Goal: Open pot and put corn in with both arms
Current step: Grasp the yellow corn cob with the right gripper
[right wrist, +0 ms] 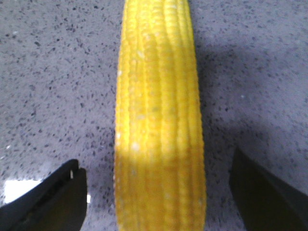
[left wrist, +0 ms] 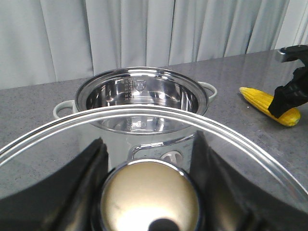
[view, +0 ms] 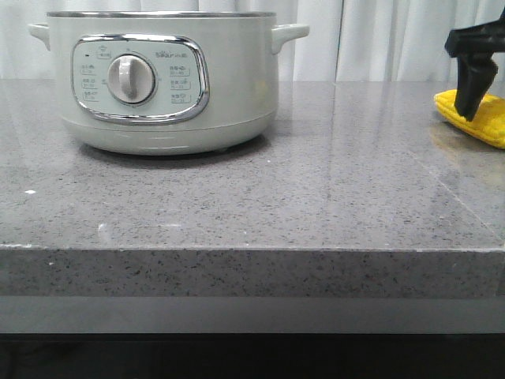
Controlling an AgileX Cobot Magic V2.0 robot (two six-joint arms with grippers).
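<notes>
Pot (view: 170, 83) sits on the grey speckled counter (view: 316, 197), lid off, steel rim and bare inner bowl visible from the left wrist view (left wrist: 139, 98). Control panel with the round dial (view: 130, 77) faces the front camera. Glass lid (left wrist: 144, 130) is up off the pot, seen from the left wrist camera: left gripper (left wrist: 150, 192) is clamped around the lid's brass-coloured knob (left wrist: 149, 197), dark fingers (left wrist: 82, 183) either side of it, and the lid rim arcs across in front of the open pot, which lies beyond and below the gripper. Corn (right wrist: 159, 120) lies flat on the counter, well apart from the pot on the robot's right side. Right gripper (right wrist: 159, 192) is directly over the cob, jaws spread, one finger (right wrist: 53, 197) on each side with counter showing between finger and cob on both sides, so released, not gripping. In the front view the right gripper (view: 476, 106) overlaps the corn (view: 489, 118) near the frame edge; can't tell from there whether the tips touch the counter. White curtain (view: 394, 39) behind.
</notes>
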